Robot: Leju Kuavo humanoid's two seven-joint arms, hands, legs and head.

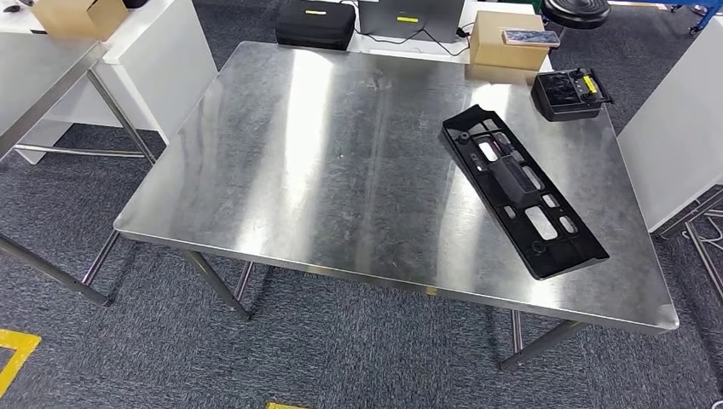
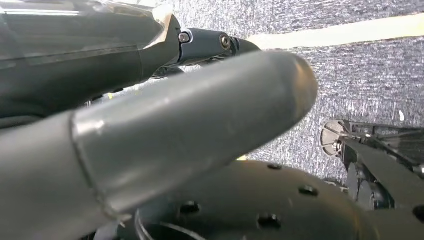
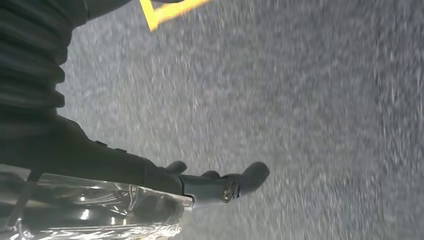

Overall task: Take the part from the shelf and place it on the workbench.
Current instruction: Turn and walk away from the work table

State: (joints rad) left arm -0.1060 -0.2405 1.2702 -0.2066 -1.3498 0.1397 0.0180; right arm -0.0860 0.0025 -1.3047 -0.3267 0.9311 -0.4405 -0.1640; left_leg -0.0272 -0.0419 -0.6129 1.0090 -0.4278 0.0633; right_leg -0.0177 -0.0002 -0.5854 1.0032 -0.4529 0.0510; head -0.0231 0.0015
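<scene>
Both hands hang over carpet, fingers (image 3: 250, 177) apart, holding nothing — left hand (image 2: 165, 145), right hand (image 3: 210, 185). The part (image 1: 520, 192) lies flat on the desk (image 1: 324, 170) — apparently placed; arms best kept clear.

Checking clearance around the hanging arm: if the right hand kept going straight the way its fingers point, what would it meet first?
Probably just the grey carpet. In the right wrist view the right hand holds nothing and nothing lies ahead of its fingers, though depth is hard to judge.
</scene>
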